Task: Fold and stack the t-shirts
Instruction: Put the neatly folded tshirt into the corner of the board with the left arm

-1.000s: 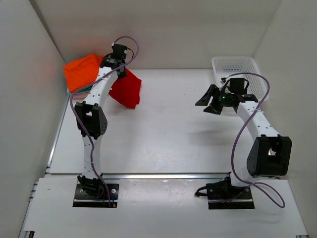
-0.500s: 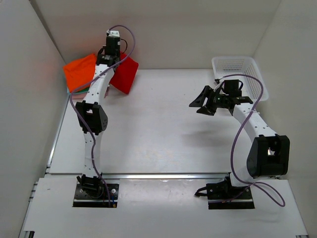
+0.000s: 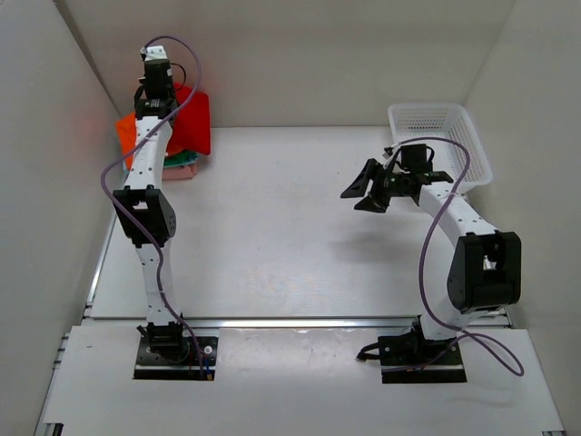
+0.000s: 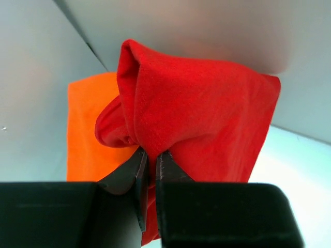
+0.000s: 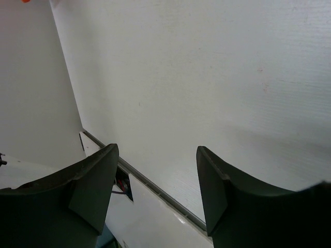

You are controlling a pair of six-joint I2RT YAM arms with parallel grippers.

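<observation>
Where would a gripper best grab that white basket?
Take the basket by its left rim, from above, one finger inside and one outside. It is open-topped with thin upright mesh walls. That side faces the middle of the table, while the right side sits near the enclosure wall.

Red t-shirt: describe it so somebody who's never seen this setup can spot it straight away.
Look to the far left corner of the white table, where folded shirts lie piled. The red t-shirt hangs bunched over that pile, pinched in the left gripper. It is the only shirt held up rather than lying folded, and darker than the orange t-shirt behind it.
</observation>
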